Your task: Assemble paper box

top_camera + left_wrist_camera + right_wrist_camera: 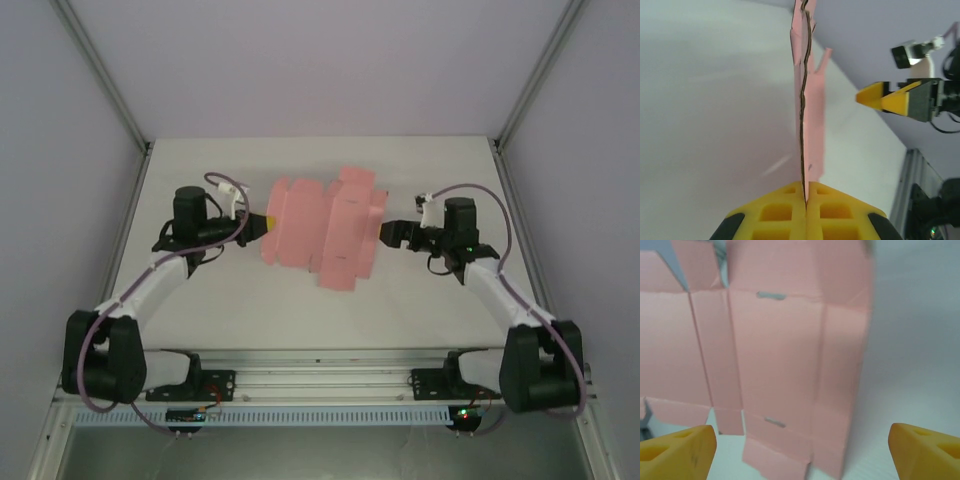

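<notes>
The paper box is a flat pink cut-out sheet with flaps, slots and crease lines, held up off the white table. My left gripper is shut on its left edge; in the left wrist view the sheet runs edge-on away from the closed yellow fingers. My right gripper stands open just right of the sheet, apart from it. The right wrist view faces the sheet's creased panels, with the yellow fingertips spread wide at the bottom corners and nothing between them.
The white table is bordered by metal frame rails on the left and right and grey walls behind. Both arm bases sit on the rail at the near edge.
</notes>
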Controlling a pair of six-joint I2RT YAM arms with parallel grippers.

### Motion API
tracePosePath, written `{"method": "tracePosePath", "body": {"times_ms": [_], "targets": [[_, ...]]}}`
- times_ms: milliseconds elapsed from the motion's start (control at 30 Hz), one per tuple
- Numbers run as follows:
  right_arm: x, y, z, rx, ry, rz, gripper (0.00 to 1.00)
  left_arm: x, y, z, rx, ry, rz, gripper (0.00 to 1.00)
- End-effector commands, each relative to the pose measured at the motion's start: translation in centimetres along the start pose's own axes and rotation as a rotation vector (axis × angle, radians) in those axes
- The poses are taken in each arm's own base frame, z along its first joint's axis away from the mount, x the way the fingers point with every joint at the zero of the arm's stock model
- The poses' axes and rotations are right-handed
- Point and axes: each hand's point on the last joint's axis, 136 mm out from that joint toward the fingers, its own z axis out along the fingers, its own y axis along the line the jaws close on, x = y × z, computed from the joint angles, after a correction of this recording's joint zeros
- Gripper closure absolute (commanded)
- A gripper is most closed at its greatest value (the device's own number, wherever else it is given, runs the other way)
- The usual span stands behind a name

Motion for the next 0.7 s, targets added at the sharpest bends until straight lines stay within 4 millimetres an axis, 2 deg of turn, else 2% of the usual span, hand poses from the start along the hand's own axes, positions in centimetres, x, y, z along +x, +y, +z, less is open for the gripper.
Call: {"method": "tracePosePath", "body": {"times_ms": [0, 133, 300, 500, 600, 667], "targets": [[0.5, 2.9, -1.4, -0.154, -0.033, -0.117, 0.08, -2.5, -5.6, -1.5, 0.188, -0.081, 0.159, 1.00], [0.2, 2.6, -3.0, -0.150, -0.104, -0.132, 0.08, -3.8, -9.1, -3.0, 0.246, -0.131, 0.234, 1.00], [-0.9, 3.2, -4.4, -0.231, -0.173, -0.164, 0.09, -4.0, -12.9, -4.4, 0.340, -0.144, 0.316, 1.00], [-2.9, 4.7, -4.6, -0.321, -0.211, -0.244, 0.09, -4.1, -15.8, -4.9, 0.404, -0.147, 0.372, 1.00], [-3.6, 4.7, -4.3, -0.341, -0.208, -0.255, 0.10, -4.1, -16.8, -5.1, 0.431, -0.144, 0.399, 1.00], [-3.7, 4.8, -4.1, -0.371, -0.190, -0.251, 0.15, -4.2, -17.2, -5.2, 0.429, -0.150, 0.406, 1.00]]}}
